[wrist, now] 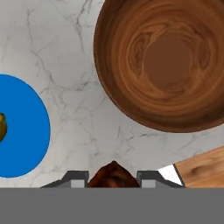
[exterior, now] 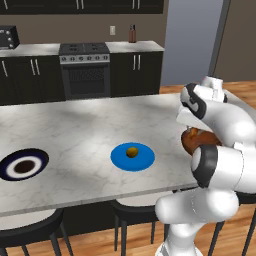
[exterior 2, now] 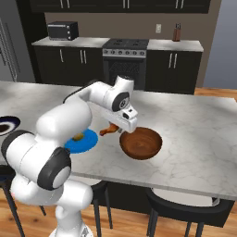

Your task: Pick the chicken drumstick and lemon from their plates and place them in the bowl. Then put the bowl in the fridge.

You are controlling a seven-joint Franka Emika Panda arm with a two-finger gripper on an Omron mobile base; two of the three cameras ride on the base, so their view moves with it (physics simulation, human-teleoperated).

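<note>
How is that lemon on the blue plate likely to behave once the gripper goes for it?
The lemon is small and round-oval, so it will probably roll if nudged off-centre. It sits on a flat blue plate with no evident raised rim, so little would stop it. Its skin looks smooth, so it may squirt out of a narrow pinch; it likely stays rigid.

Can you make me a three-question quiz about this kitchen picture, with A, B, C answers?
1. Where is the lemon?
A. in the bowl
B. on the blue plate
C. on the stove

2. How many plates are on the counter?
A. two
B. four
C. none

3. What is the tool doing?
A. hanging open with nothing in it
B. holding the drumstick
C. holding the lemon

Answers: 1 B, the lemon sits on the blue plate. 2 A, a blue one and a navy plate with a white ring and a dark brown centre. 3 B, the reddish-brown drumstick is pinched between its fingers, beside the brown bowl, which has nothing inside.
</note>
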